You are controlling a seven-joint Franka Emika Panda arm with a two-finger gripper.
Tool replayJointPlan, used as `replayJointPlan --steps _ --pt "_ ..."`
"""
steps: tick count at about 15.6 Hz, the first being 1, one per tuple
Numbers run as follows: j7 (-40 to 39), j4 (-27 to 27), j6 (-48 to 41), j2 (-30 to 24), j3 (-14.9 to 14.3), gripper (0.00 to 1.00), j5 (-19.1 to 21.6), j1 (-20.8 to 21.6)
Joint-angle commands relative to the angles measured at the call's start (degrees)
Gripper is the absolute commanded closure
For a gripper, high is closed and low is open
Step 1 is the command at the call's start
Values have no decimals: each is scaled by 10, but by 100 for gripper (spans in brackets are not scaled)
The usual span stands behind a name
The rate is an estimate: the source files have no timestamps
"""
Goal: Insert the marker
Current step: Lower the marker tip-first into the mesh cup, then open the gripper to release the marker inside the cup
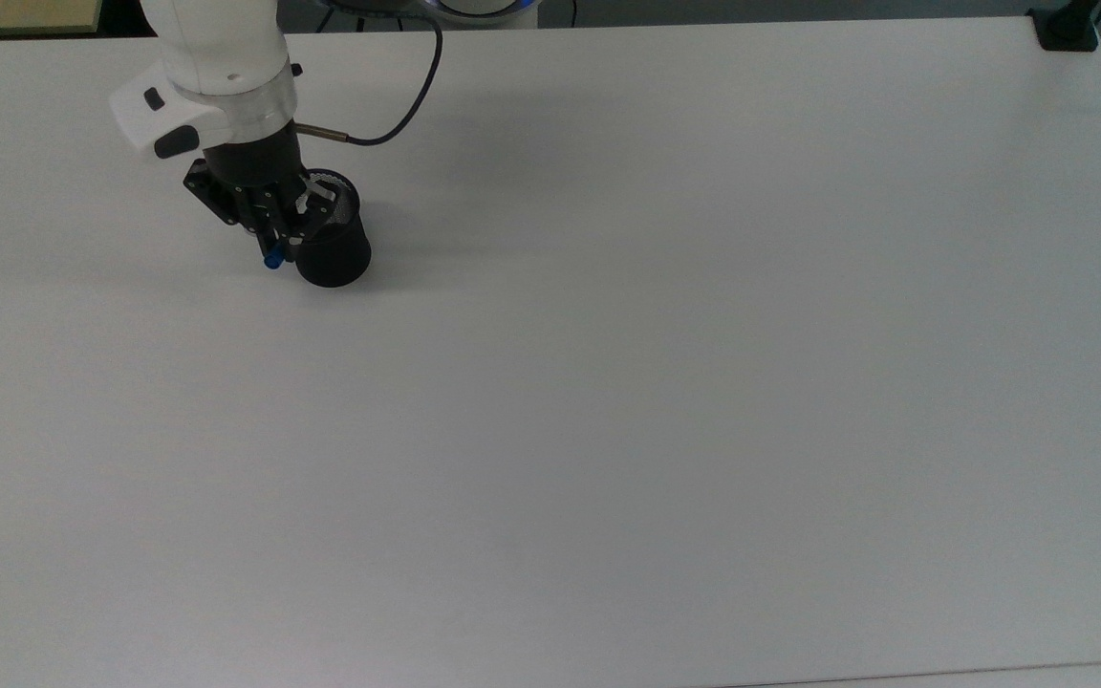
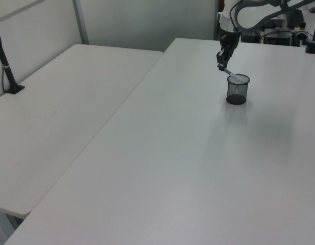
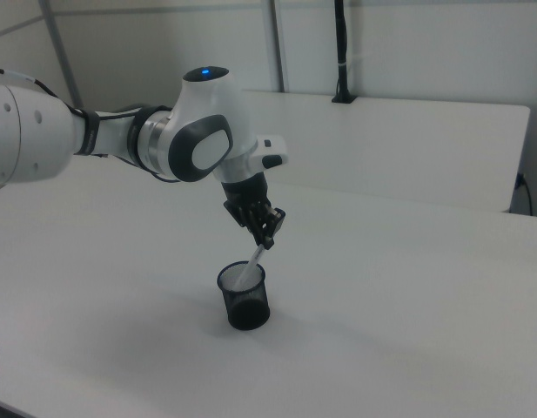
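End effector [image 3: 266, 233] clamped on marker [image 3: 253, 259] near blue upper end. Marker tilted, lower end inside black mesh cup [image 3: 244, 297], tip hidden behind mesh. Cup upright on white bench [image 1: 665, 363], toward top view's 10 o'clock. In top view, end effector covers most of marker; blue end [image 1: 271, 260] peeks out.
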Motion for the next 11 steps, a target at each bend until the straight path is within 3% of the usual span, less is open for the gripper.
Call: replayJointPlan --steps 1,6,8,11 --pt "-12 -14 -1 -8 -1 69 7 2" --pt "-10 -12 -12 -8 -1 28 7 4" --pt "-4 -7 -29 -10 -1 0 7 5" --pt "-5 7 -74 -17 -1 0 7 6"
